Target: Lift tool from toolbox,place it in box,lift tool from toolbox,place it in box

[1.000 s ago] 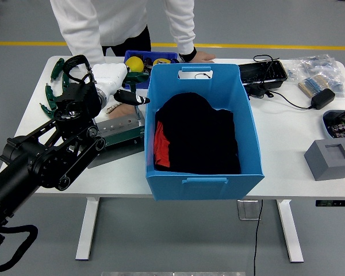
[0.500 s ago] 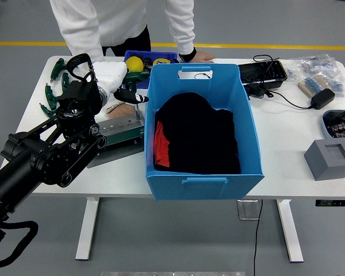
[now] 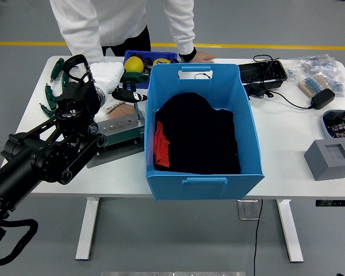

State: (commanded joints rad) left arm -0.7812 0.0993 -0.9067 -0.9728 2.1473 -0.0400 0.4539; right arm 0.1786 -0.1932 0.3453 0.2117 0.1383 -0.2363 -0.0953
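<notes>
My left arm reaches in from the lower left, and its white hand point(image 3: 108, 75) is closed around a green T-handled tool point(image 3: 130, 94). The tool points down, beside the left wall of the big blue box point(image 3: 195, 180). It still stands in the open green and grey toolbox point(image 3: 119, 130), just short of the box rim. Black cloth and something red lie inside the box. My right arm does not show.
Green-handled pliers point(image 3: 48, 91) lie at the table's left edge. A small blue bin point(image 3: 142, 59) with a yellow item stands behind the toolbox. A person in white leans on the far edge, one hand point(image 3: 202, 56) flat on the table. A black tray, cables and a grey block point(image 3: 331, 158) sit right.
My left hand and the tool in it have stayed in nearly the same place beside the blue box. The person has stayed still.
</notes>
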